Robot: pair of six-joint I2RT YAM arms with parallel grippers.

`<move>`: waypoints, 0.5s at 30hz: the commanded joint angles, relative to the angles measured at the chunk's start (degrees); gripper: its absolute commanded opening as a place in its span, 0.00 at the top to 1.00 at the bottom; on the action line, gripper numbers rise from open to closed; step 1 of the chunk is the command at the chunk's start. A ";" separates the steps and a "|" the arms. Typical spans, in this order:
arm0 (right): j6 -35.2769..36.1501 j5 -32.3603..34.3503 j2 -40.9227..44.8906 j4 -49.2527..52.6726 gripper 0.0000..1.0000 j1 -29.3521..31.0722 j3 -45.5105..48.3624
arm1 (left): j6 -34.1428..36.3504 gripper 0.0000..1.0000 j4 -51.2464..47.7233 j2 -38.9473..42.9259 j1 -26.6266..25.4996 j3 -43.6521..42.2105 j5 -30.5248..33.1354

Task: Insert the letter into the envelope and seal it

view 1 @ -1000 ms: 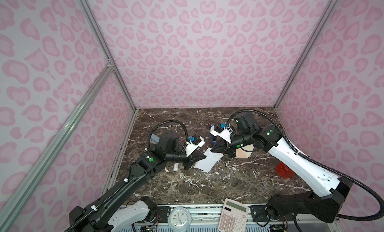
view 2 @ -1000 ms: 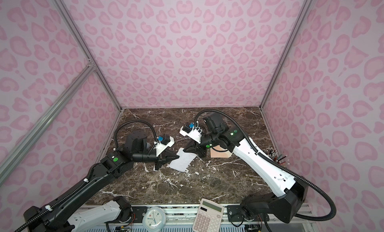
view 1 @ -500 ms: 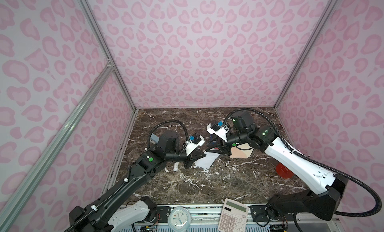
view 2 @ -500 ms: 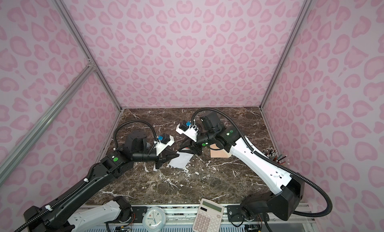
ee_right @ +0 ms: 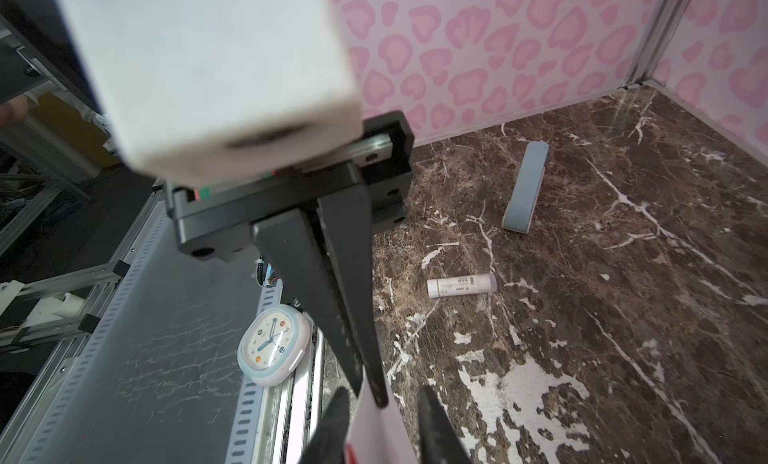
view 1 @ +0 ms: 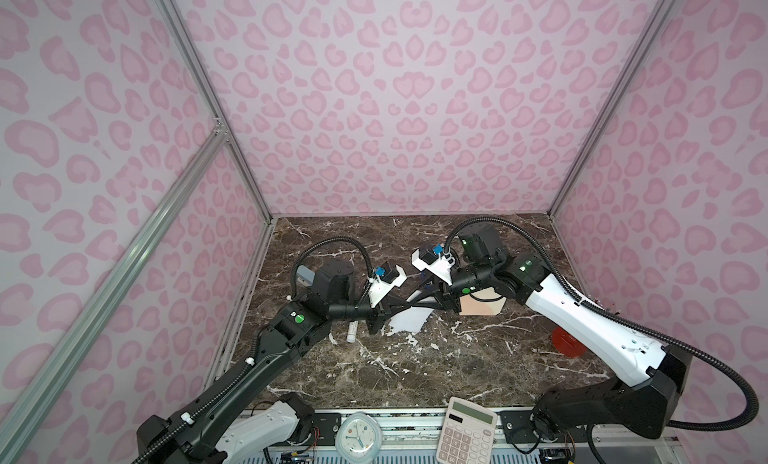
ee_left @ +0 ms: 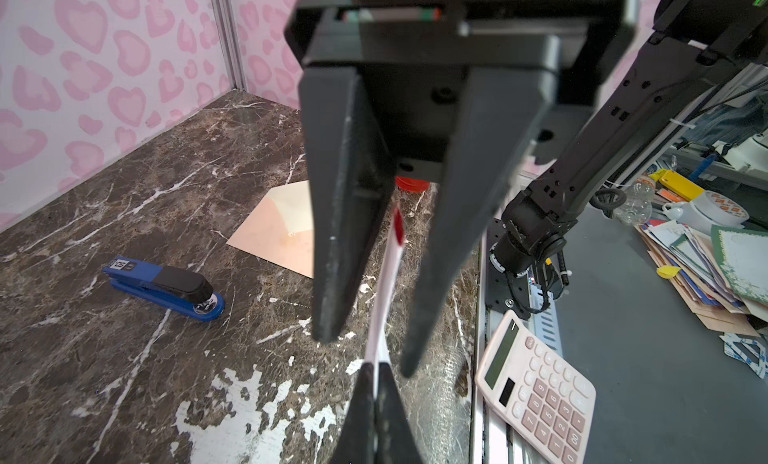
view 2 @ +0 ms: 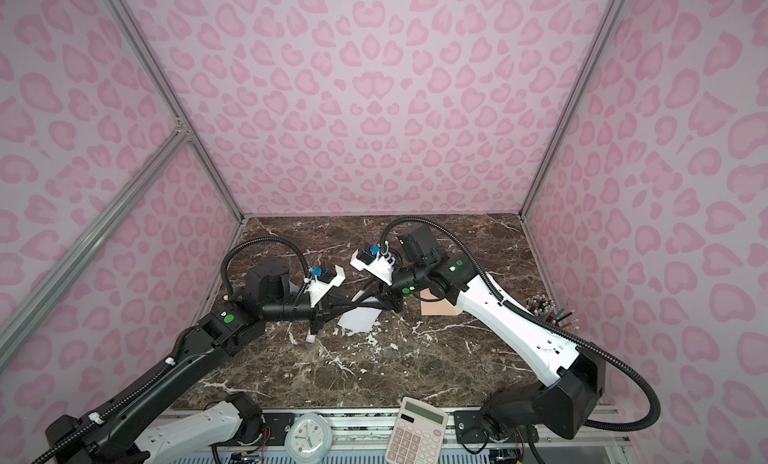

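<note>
Right pincer nearer pale, red-edged letter

A robotics lab booth: pink-printed walls, aluminium frame, marble tabletop.

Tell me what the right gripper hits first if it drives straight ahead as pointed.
Probably the left gripper, tip to tip with it and shut on the letter, which lies between the open jaws of the right gripper; depth is unclear.

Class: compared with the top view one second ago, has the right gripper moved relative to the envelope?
Yes. In a top view the right gripper has shifted left, away from the unmoved envelope and toward the left gripper.
</note>
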State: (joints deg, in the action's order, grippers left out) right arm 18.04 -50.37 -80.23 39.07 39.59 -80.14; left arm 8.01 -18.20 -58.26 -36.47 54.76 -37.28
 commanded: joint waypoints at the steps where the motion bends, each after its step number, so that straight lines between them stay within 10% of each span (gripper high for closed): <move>1: -0.15 0.38 0.34 -0.31 0.84 -0.45 0.17 | -0.02 0.96 2.58 0.03 0.07 -0.01 -0.95; 3: 0.06 -0.13 0.09 0.19 1.00 -0.64 0.11 | 0.08 0.96 2.36 -0.07 -0.01 -0.01 -1.10; 9: -0.14 -0.63 0.15 0.72 1.00 -0.68 -0.53 | -0.97 0.95 2.90 -0.19 0.08 -0.05 -0.69; 15: -2.31 -2.42 0.42 0.24 1.00 -2.84 -2.82 | -1.25 0.70 1.42 -0.81 0.73 -0.18 -1.62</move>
State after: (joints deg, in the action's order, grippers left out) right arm 17.02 -51.20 -80.01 39.86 37.41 -82.19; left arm 6.72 -17.28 -58.85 -36.10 54.72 -37.52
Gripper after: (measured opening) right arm 0.047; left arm 0.293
